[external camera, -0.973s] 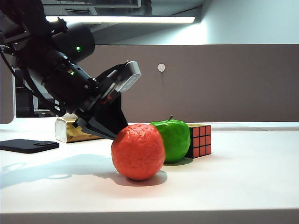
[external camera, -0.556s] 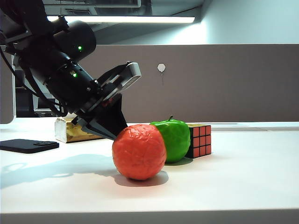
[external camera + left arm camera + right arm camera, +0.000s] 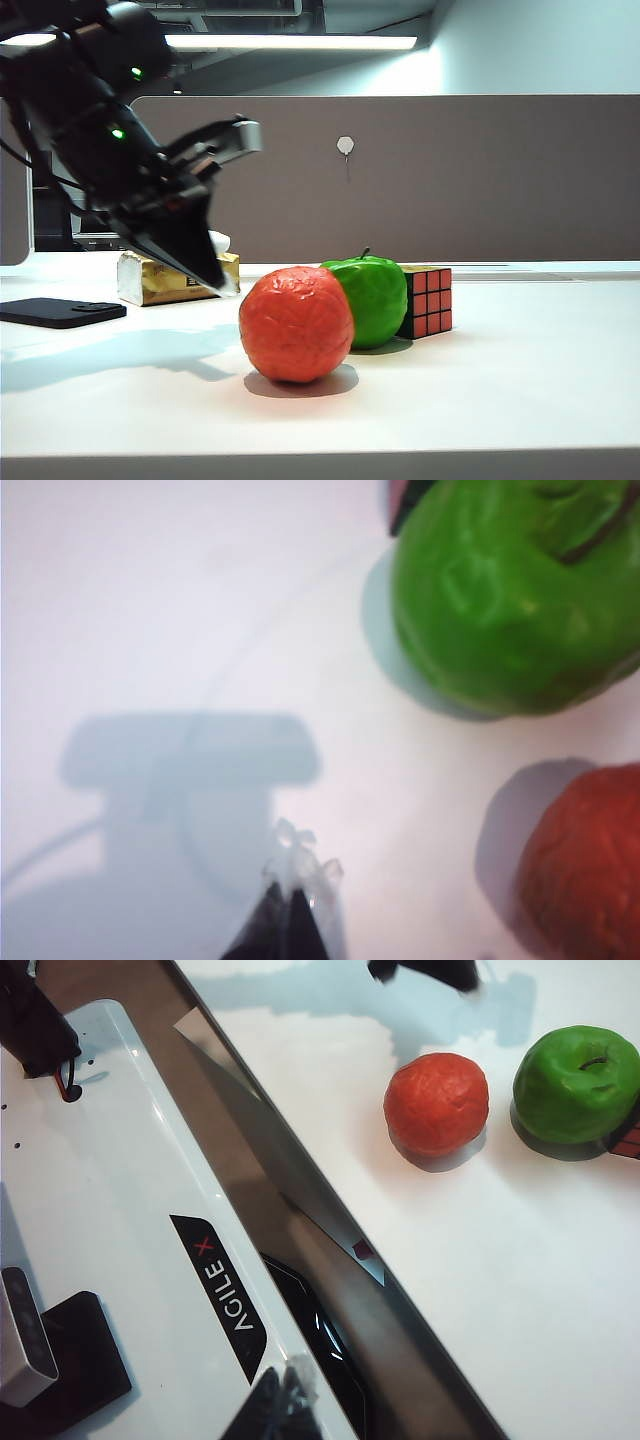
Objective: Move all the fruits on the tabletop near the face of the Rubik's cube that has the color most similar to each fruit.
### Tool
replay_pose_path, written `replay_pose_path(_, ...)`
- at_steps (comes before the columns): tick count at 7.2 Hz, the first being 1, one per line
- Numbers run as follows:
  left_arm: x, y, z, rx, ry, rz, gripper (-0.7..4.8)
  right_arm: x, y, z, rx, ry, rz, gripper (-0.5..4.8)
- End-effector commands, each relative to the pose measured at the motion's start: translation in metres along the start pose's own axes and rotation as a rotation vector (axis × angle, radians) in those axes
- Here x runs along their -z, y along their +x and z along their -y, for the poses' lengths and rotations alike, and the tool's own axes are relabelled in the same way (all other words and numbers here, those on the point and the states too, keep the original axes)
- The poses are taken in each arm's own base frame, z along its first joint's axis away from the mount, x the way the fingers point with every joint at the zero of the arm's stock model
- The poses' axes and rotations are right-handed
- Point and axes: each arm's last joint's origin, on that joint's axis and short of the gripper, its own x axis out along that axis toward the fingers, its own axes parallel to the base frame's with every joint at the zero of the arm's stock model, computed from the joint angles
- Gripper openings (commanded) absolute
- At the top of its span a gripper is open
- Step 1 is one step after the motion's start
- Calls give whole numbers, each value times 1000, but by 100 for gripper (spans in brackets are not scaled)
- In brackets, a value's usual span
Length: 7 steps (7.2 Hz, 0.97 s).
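table [image 3: 520,380]: white, plain
orange [image 3: 296,324]: beside apple [image 3: 372,299]
apple: touching Rubik's cube [image 3: 426,300]
left gripper [image 3: 216,276]: jaws closed, empty, above table
right gripper [image 3: 283,1400]: jaws closed, empty, off table

From my station the exterior view is evenly lit by a ceiling strip light [image 3: 290,42]. The left arm [image 3: 120,170] smears with motion blur and throws a soft shadow on the tabletop [image 3: 480,390]. My left wrist picture is washed out and soft, the apple [image 3: 515,595] blurred. The right wrist picture is sharper, with short shadows under the orange [image 3: 437,1103].
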Motion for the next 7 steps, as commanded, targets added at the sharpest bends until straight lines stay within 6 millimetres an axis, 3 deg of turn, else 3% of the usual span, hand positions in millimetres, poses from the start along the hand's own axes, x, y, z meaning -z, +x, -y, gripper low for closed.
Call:
replay_pose_path(1,6,-11,17,101,8,-83,-5,-1,-1,0,-1,3,11,-1)
replay_pose_path(3,4,-8,25,123,28,-81,-5,0,-2,-2,-50,7,2,-1)
replay_pose_path(5,4,-3,47,190,74,-117,-5,1,-3,-2,-48,7,5,-1)
replay_pose_path(7,3,-2,53,198,86,-120,-5,1,-3,-2,-49,7,5,-1)
